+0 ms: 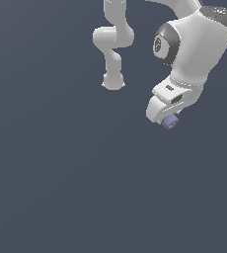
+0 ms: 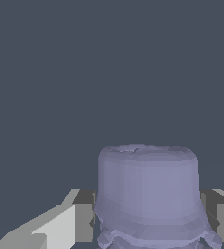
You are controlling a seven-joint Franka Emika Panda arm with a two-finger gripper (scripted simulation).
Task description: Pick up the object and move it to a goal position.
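- In the exterior view we see 1 white arm (image 1: 194,44) reaching in from the upper edge, its base column (image 1: 113,74) standing further back toward the exterior view's left.
- The forearm bends down and the wrist tilts, so that the gripper (image 1: 169,120) points down and slightly toward the exterior view's left.
- We find the gripper clamped on the object (image 1: 170,121), a small lavender-purple stubby cylinder that peeks out just below the white hand.
- In the wrist view the object (image 2: 148,194) fills the space between the 2 fingers (image 2: 82,216), which press against its sides; its smooth round body faces away from the camera and a ridged flange shows at its nearer end.
- The fingers look grey on their inner faces and white on their outer sides.
- The surface (image 1: 76,188) is a flat, even slate-blue plane that fills both views, with no edge or seam that we can make out.
- We cannot tell from either view whether the object touches that surface or hangs above it.
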